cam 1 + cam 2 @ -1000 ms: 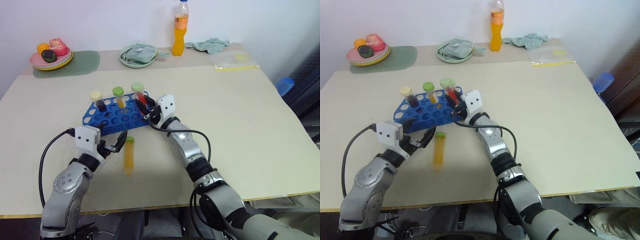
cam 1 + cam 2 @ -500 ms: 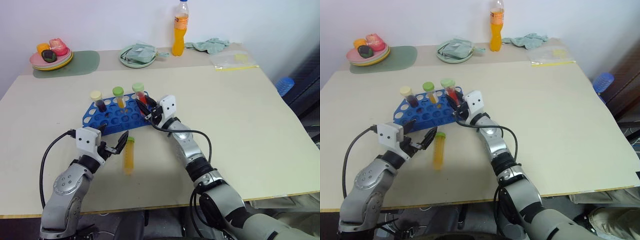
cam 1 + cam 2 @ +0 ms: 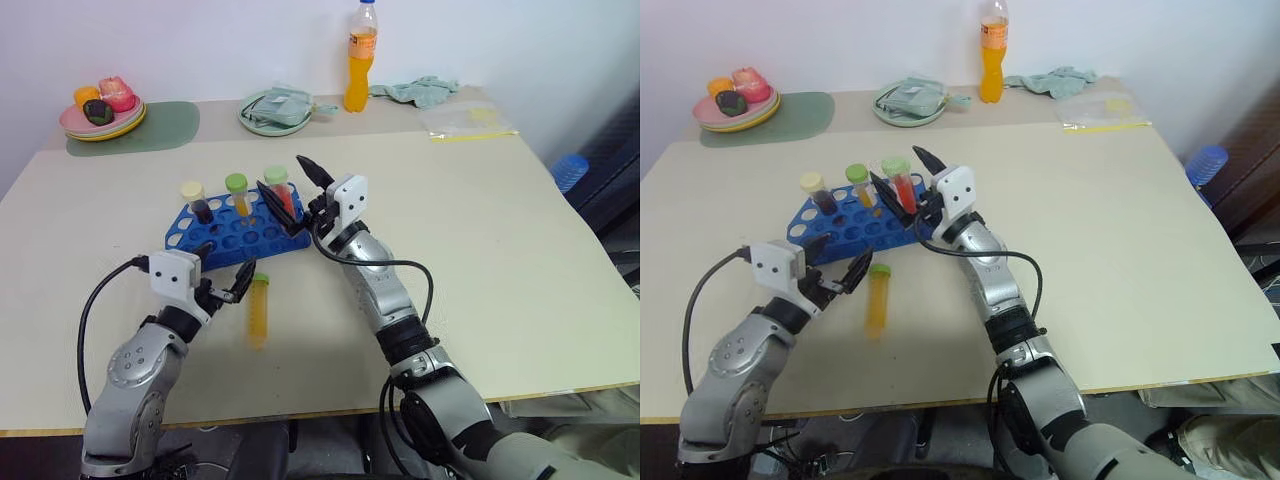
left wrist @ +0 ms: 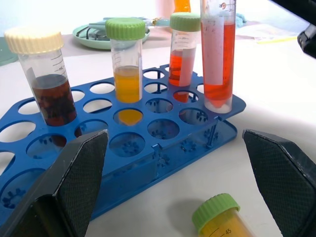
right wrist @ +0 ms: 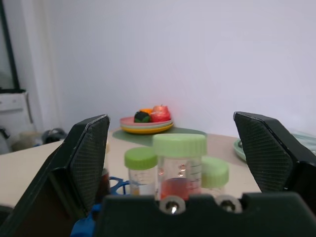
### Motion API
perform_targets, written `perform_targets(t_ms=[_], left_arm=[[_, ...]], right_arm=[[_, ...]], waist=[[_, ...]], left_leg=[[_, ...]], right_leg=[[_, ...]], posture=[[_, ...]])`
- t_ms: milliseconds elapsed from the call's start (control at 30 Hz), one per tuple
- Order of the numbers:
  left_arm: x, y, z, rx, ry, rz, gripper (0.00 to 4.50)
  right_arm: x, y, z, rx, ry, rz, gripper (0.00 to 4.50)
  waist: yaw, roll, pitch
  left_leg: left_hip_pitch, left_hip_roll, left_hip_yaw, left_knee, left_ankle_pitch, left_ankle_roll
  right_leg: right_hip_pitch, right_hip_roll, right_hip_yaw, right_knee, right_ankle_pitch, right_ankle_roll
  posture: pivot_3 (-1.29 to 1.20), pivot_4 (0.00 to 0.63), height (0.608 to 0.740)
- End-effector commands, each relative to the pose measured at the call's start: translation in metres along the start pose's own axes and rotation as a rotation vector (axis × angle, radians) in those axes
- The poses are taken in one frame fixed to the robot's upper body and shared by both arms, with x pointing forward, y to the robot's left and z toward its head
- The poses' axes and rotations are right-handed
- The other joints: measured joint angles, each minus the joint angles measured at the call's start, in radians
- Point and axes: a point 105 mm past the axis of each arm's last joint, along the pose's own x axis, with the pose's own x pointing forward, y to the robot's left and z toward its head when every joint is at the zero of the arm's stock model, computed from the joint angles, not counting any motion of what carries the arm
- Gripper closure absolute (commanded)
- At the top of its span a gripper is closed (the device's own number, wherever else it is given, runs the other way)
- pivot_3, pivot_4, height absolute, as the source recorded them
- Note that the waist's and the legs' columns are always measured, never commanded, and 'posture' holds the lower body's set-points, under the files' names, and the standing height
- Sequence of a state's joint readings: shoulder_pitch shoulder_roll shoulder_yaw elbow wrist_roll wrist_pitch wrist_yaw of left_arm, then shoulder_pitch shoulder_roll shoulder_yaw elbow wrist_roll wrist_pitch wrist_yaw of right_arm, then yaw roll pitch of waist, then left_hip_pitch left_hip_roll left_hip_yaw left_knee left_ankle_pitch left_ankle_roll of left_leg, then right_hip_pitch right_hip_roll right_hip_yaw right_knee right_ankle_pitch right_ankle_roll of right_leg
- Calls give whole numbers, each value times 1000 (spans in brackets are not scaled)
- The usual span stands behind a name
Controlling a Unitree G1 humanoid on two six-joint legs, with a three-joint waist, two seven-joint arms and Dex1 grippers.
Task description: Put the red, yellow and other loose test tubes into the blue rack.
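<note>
In the blue rack (image 3: pixel 232 232) I see four tubes standing: dark tube (image 3: pixel 196 202), yellow tube (image 3: pixel 238 194), and two red tubes (image 3: pixel 280 192) at the rack's right end. My right pincer (image 3: pixel 285 187) is released, jaws wide on either side of the red tubes, so pulling away crooked could clip a cap and tip the rack. The loose yellow tube (image 3: pixel 258 309) lies on the worktop (image 3: pixel 480 250) just in front of the rack; my left pincer (image 3: pixel 222 284), also spread, sits beside it and could nudge it rolling.

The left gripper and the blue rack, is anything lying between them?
Yes: in the left wrist view, the loose yellow tube shows between the left gripper's jaws, in front of the blue rack.
</note>
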State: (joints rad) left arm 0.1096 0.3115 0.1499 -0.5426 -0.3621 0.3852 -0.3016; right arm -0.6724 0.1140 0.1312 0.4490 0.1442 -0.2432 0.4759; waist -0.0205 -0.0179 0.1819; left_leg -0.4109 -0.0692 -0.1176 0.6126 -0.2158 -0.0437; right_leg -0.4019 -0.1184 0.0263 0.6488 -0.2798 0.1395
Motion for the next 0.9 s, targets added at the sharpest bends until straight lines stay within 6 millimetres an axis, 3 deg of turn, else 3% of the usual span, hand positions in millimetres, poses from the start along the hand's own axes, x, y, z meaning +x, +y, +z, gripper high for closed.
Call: perform_targets(t_ms=[33,500,867,900], left_arm=[[-2,-1,10,13,-41,-3,0],[-8,-3,-6,15,-12,-32,0],[-7,-6,-6,14,-14,-44,0],[-7,-6,-6,14,-14,-44,0]], right_arm=[[0,0,9,48,20,13,77],[-8,-4,-6,139,540,42,77],[11,-2,-3,209,593,23,77],[12,-2,-3,211,594,22,300]], waist=[[0,0,0],[2,0,0],[1,0,0],[1,0,0]], left_leg=[[0,0,0,0,0,0],[0,0,0,0,0,0],[0,0,0,-1,0,0],[0,0,0,-1,0,0]], right_leg=[[0,0,0,0,0,0],[-1,0,0,0,0,-1],[-1,0,0,0,0,-1],[-1,0,0,0,0,-1]], posture=[[0,150,740],[0,150,740],[0,150,740],[0,150,740]])
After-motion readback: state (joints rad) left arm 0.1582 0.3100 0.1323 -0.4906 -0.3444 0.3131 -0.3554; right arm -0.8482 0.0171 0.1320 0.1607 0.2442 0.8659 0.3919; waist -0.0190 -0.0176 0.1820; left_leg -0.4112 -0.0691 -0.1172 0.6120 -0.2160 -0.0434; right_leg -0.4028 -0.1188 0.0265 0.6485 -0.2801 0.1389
